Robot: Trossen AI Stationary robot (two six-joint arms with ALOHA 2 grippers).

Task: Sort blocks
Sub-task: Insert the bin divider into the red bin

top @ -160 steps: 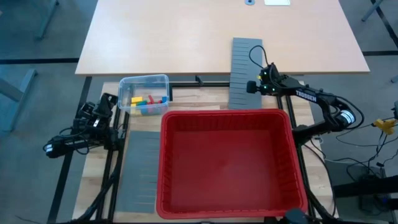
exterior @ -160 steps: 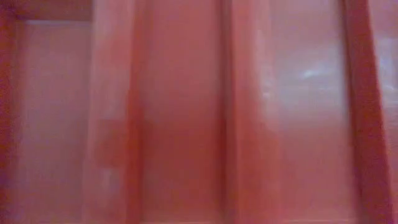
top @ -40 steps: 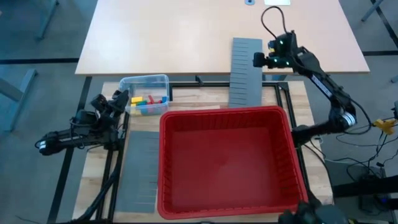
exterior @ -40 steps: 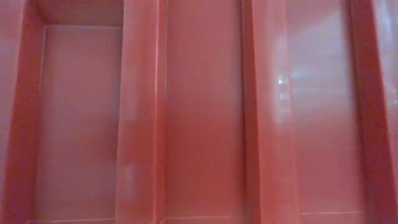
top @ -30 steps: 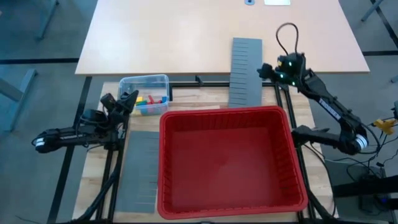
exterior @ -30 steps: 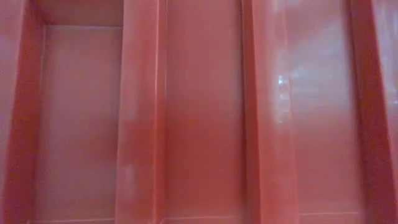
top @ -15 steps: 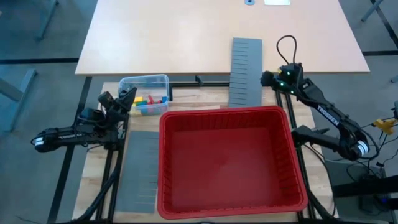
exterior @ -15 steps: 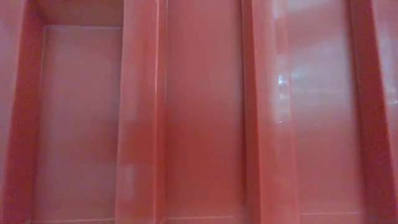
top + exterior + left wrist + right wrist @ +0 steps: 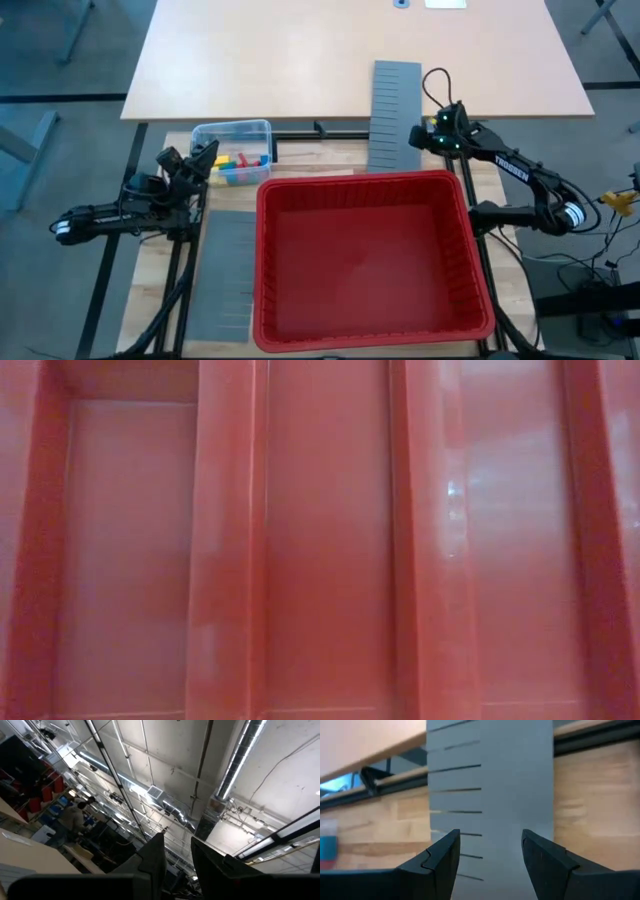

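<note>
Overhead, the blocks [image 9: 240,162] lie in a clear tub [image 9: 232,151] at the desk's far left, just beside the left gripper [image 9: 203,160], the nearer one by far. The red bin [image 9: 365,262] fills the desk's middle. The right gripper [image 9: 418,137] sits at the far right, by a grey panel [image 9: 393,115].

The low view shows only bin wall.

The left wrist view points at the ceiling, fingers [image 9: 154,857] slightly parted, empty.

The right wrist view shows open, empty fingers [image 9: 444,855] facing the panel [image 9: 495,795].
</note>
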